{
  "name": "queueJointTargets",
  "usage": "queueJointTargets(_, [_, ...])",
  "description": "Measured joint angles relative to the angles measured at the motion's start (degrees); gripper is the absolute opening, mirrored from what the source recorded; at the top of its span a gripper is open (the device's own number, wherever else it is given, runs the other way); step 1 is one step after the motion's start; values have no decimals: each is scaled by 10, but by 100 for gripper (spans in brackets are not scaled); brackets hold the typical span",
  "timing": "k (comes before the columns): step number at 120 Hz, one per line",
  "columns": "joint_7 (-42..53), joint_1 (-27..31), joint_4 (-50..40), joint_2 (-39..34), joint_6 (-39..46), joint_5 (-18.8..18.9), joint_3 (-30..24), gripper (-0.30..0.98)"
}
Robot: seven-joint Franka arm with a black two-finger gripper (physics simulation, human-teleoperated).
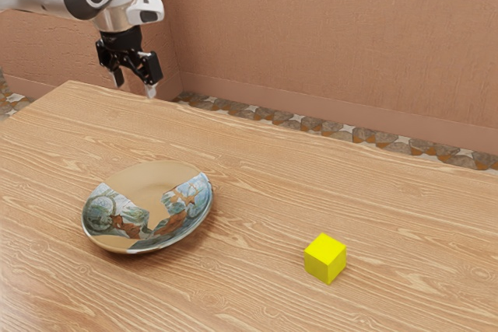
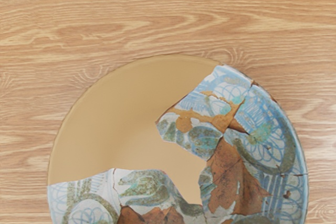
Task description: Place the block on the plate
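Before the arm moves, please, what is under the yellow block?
Wooden table: its grain shows around the yellow block, which rests on it. The patch directly beneath is covered, so I cannot see it.

Pinkish-brn walls [image 1: 327, 29], stone-patt. flr [image 1: 297, 120], lt. wood tbl [image 1: 264, 161]

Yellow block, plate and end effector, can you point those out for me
Yellow block [image 1: 325, 245]: exterior view, on its top face.
Plate [image 2: 100, 124]: wrist view, on its plain tan part.
End effector [image 1: 135, 89]: exterior view, midway between its fingertips.
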Motion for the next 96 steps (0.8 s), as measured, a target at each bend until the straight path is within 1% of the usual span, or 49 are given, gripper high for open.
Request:
queueJointTargets(46, [14, -6, 0, 3, 4, 0, -1, 69])
queueJointTargets(54, [16, -21, -3, 8, 5, -1, -1, 69])
queueJointTargets(80, [16, -95, -13, 44, 5, -3, -11, 69])
queueJointTargets(88, [13, -115, -9, 58, 5, -10, -13, 69])
queueJointTargets(96, [9, -124, -8, 76, 8, -27, -14, 69])
